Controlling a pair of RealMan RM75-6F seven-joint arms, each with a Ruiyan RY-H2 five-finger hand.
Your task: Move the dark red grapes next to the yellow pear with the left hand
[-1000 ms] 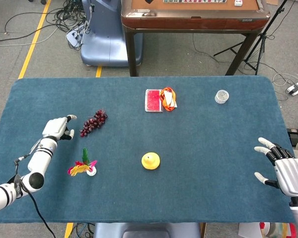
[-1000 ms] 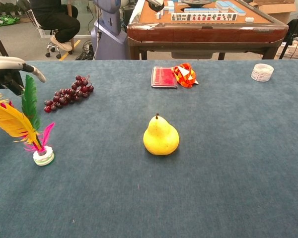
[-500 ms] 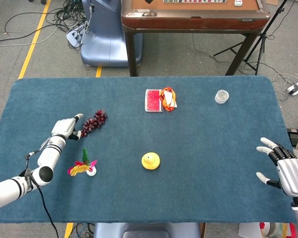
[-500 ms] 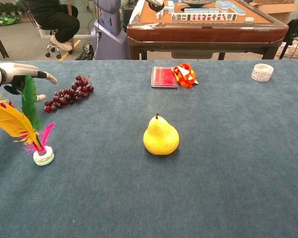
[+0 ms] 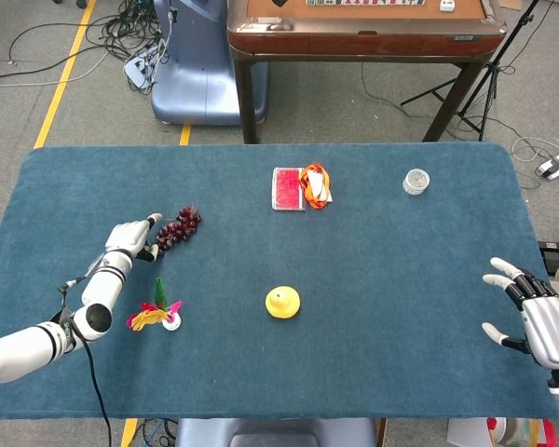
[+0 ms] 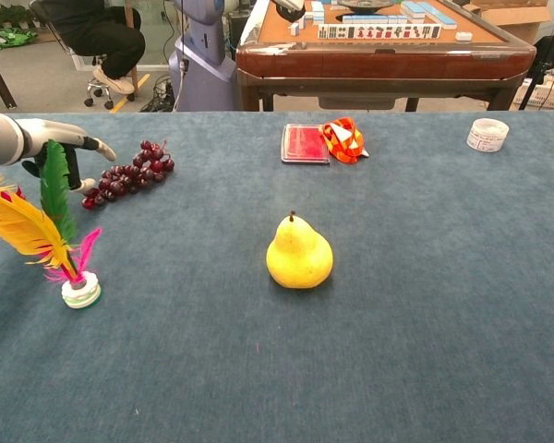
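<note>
The dark red grapes (image 5: 176,229) (image 6: 126,174) lie on the blue table's left side. The yellow pear (image 5: 282,302) (image 6: 299,253) stands upright near the table's middle, well to the right of the grapes. My left hand (image 5: 131,237) (image 6: 60,149) hovers just left of the bunch, fingers spread and reaching toward its near end; it holds nothing, and I cannot tell whether a fingertip touches a grape. My right hand (image 5: 538,322) is open at the table's right edge, far from both fruits.
A feather shuttlecock (image 5: 156,314) (image 6: 49,224) stands just in front of my left hand. A red card box (image 5: 288,188) and an orange-white wrapper (image 5: 316,183) lie at the back centre. A small clear jar (image 5: 415,181) sits at the back right.
My left hand has moved right toward the grapes, from well left of the bunch to right beside its end. The grapes, the pear and my right hand stay put.
</note>
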